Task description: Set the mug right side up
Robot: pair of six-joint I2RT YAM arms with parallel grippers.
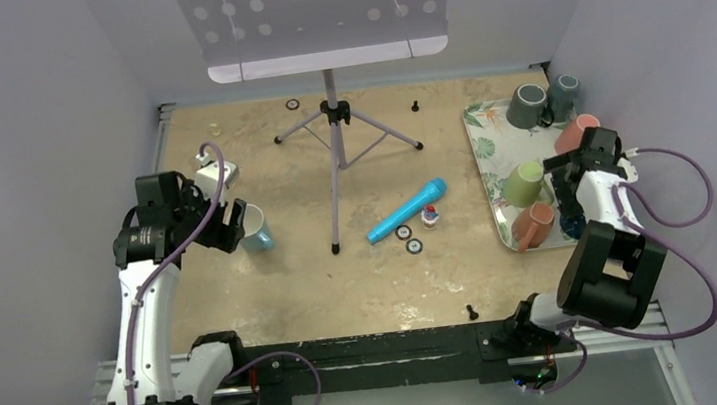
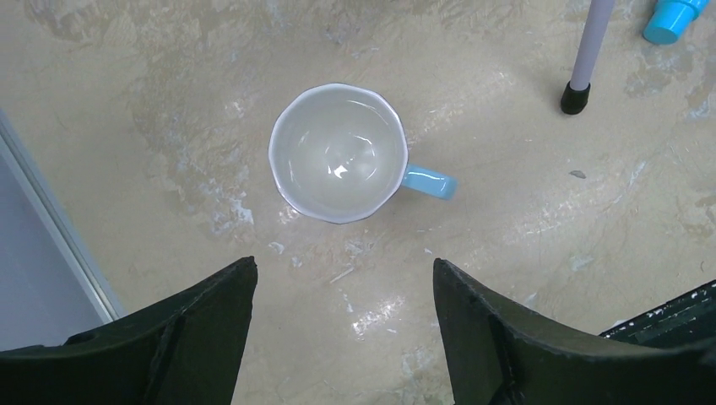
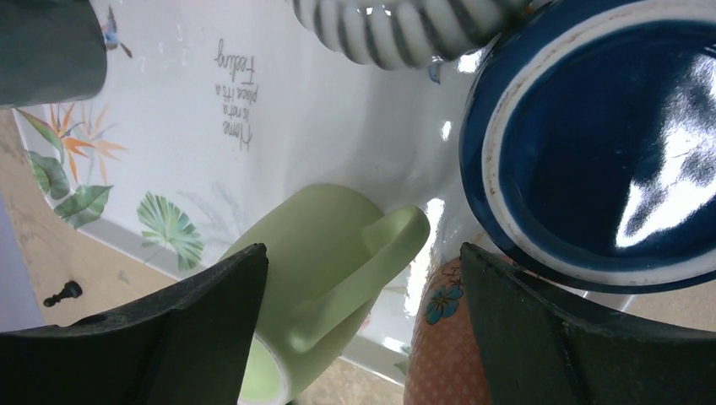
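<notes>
A: Mug first. Where is it?
B: Mug (image 2: 338, 152) stands upright on the table (image 1: 274, 302), left of the stand (image 1: 334, 155). Mouth up, white inside, blue handle on the stand side.
A: Left gripper?
B: Left gripper (image 2: 342, 270) hangs over the mug, farther from the stand. Fingers (image 2: 211, 312) spread wide, holding nothing, no contact with the mug.
A: Anything between mug and stand?
B: Bare table. Mic (image 1: 408, 209) lies just right of the stand's foot.
A: Right side?
B: Tray (image 1: 489, 139) well right of the stand, packed with mugs. Right gripper (image 3: 363, 253) is over it, fingers (image 3: 540, 329) wide apart, clamped on nothing. Green mug (image 3: 321, 245) stands upside down below the gap, handle at its side. Can't tell if a finger touches it.
A: Neighbours?
B: Navy mug (image 3: 608, 143) beside the green one, on the side away from the stand. Striped mug (image 3: 405, 29) past both.
</notes>
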